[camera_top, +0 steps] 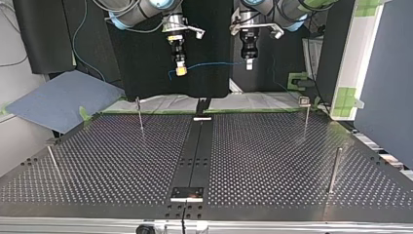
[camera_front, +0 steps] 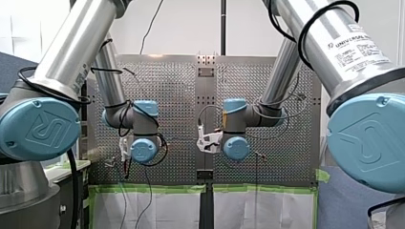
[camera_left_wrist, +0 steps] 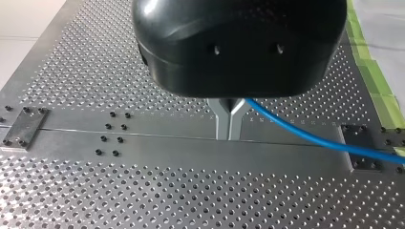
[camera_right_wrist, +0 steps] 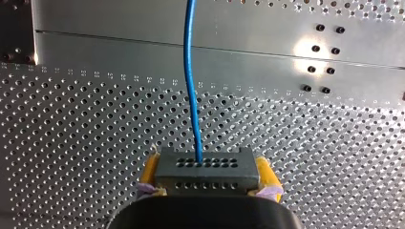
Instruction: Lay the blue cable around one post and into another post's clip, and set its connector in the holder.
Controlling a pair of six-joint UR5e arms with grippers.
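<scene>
High above the table's far end in the top view, my right gripper (camera_top: 180, 69), with yellow pads, is shut on the grey connector (camera_top: 181, 71). The blue cable (camera_top: 214, 63) runs sideways from it to my left gripper (camera_top: 249, 63), which is shut on it. In the right wrist view the connector (camera_right_wrist: 205, 168) sits between the yellow pads (camera_right_wrist: 149, 168), and the cable (camera_right_wrist: 191, 86) leads straight ahead. In the left wrist view the metal fingers (camera_left_wrist: 230, 121) pinch the cable (camera_left_wrist: 310, 139), which trails off to one side over the plate.
Thin posts stand on the perforated table (camera_top: 272, 161): one (camera_top: 140, 114) far left in the top view, one with a clip on top (camera_top: 305, 116) far right, one (camera_top: 334, 169) near right, one (camera_top: 52, 161) near left. A small bracket (camera_top: 187, 193) sits on the centre strip's near end.
</scene>
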